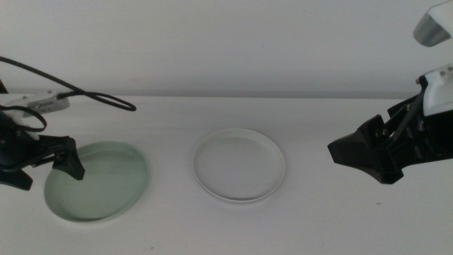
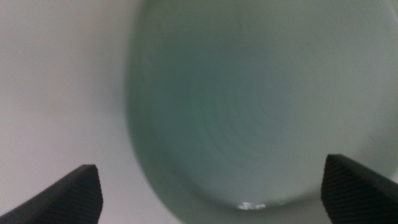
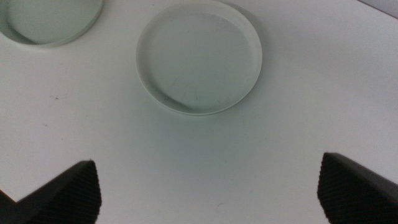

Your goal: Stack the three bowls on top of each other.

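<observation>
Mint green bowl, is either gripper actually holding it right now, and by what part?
No, nothing is held. The left gripper hovers open over the mint green bowl's left rim. The right gripper is open too, off to the right of the cream-white bowl.

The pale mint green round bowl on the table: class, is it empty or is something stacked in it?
Empty. The pale mint green round bowl shows a bare inside, and the left wrist view shows only its smooth floor.
</observation>
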`<state>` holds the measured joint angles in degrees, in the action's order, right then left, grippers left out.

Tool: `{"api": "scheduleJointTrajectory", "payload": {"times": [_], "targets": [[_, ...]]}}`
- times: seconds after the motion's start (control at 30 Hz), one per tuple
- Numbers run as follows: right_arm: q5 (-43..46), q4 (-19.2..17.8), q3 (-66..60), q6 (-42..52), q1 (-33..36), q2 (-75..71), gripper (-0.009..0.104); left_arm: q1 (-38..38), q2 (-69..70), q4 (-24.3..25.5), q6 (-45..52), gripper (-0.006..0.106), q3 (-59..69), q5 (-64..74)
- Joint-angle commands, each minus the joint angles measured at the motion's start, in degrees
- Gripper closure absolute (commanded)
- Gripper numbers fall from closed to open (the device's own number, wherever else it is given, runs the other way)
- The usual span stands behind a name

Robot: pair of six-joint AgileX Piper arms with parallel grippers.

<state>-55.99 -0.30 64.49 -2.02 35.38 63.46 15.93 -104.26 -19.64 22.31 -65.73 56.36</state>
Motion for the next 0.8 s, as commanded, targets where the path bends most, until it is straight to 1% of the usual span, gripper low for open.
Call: {"api": "scheduleJointTrajectory", "payload": {"times": [0.0, 0.13, 0.33, 0.47, 0.53, 0.57, 0.67, 0.73, 0.77], "targets": [[0.22, -0.4, 0.21, 0.32, 0.01, -0.27, 0.002, 0.19, -1.56, -0.9, 1.24, 0.007, -0.45, -3.48], [0.22, -0.4, 0.21, 0.32, 0.01, -0.27, 0.002, 0.19, -3.99, -0.9, 1.36, 0.007, -0.45, -6.33], [0.22, -0.4, 0.21, 0.32, 0.01, -0.27, 0.002, 0.19, -6.81, -1.18, 1.62, 0.007, -0.45, -6.7], [0.22, -0.4, 0.21, 0.32, 0.01, -0.27, 0.002, 0.19, -8.3, -1.55, 1.62, 0.014, -0.36, -6.2], [0.22, -0.4, 0.21, 0.32, 0.01, -0.27, 0.002, 0.19, -8.91, -1.33, 1.72, 0.022, -0.36, -5.62], [0.22, -0.4, 0.21, 0.32, 0.01, -0.27, 0.002, 0.19, -9.36, -1.33, 1.85, 0.028, -0.36, -5.04], [0.22, -0.4, 0.21, 0.32, 0.01, -0.27, 0.002, 0.19, -10.01, -1.19, 1.85, 0.05, -0.36, -4.77], [0.22, -0.4, 0.21, 0.32, 0.01, -0.27, 0.002, 0.19, -10.42, -1.19, 1.66, 0.068, -0.36, -4.22], [0.22, -0.4, 0.21, 0.32, 0.01, -0.27, 0.002, 0.19, -10.53, -1.19, 1.62, 0.076, -0.36, -3.9]]}}
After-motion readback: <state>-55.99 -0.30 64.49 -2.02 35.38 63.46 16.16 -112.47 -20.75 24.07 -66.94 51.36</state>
